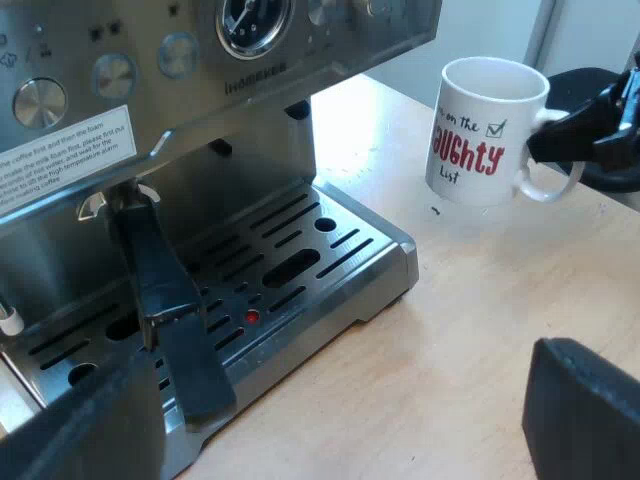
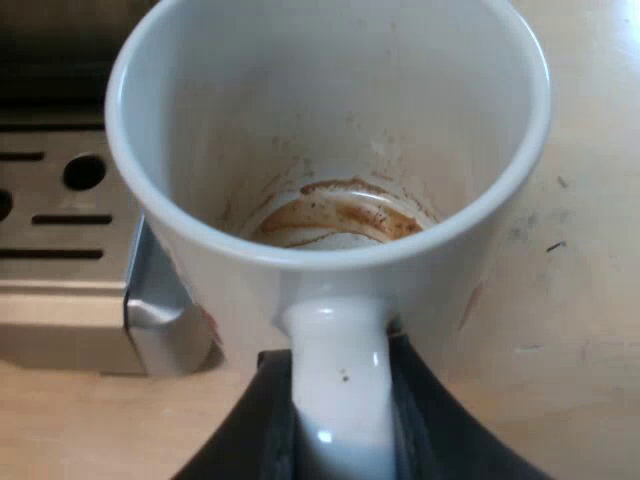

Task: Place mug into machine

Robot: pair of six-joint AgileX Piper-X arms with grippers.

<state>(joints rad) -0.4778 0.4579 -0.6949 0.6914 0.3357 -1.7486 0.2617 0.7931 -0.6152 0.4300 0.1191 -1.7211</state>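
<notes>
the mug [image 1: 480, 130] is standing upright beside the machine [image 1: 250, 70], outside it and near the tray [image 1: 390, 265]; whether its base is touching the bench [image 1: 480, 330] i cannot tell. the right gripper [image 2: 338, 372] is clenching the mug's handle [image 2: 338, 320], its fingers [image 2: 270, 425] pressing on either side of the white loop. taking the mug as a dial with that handle at six o'clock, the tray's corner is lying at about eight, and the slotted tray top is stretching away toward nine and ten. from one round to five, bare bench is showing. a brown stain [image 2: 340, 215] is ringing the mug's inner bottom. red and black lettering on the mug is facing the left gripper [image 1: 345, 375], which is hanging over the bench off the tray's front corner, near seven or eight on the same dial, well apart from the mug. its fingers are spread wide, released, grasping nothing. a dark handle [image 1: 165, 300] is reaching out from under the machine's front over the tray. above it a gauge [image 1: 255, 20] and a white label [image 1: 65, 165] are sitting on the machine's face.
</notes>
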